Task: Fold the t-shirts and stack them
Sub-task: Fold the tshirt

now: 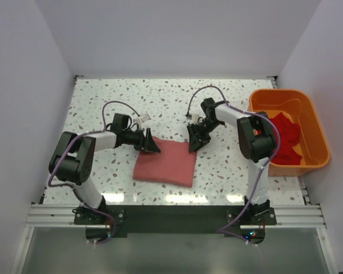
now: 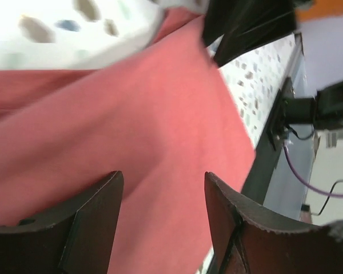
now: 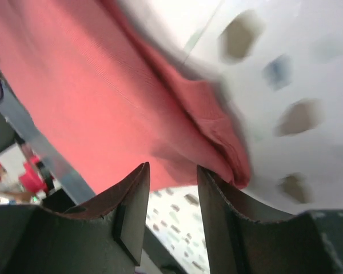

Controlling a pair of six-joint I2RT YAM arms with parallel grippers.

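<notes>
A folded salmon-red t-shirt [image 1: 164, 161] lies flat on the speckled table near the front edge. My left gripper [image 1: 153, 147] is at its far left corner, open, the jaws just over the cloth [image 2: 160, 142] with nothing between them. My right gripper [image 1: 193, 142] is at the far right corner, open; the folded edge of the shirt [image 3: 217, 131] lies just beyond its fingertips [image 3: 220, 188]. More red t-shirts [image 1: 283, 137] are piled in the orange bin [image 1: 311, 123] at the right.
The orange bin stands at the table's right edge, close to the right arm. White walls close in the left, back and right. A metal rail [image 1: 177, 214] runs along the near edge by the arm bases.
</notes>
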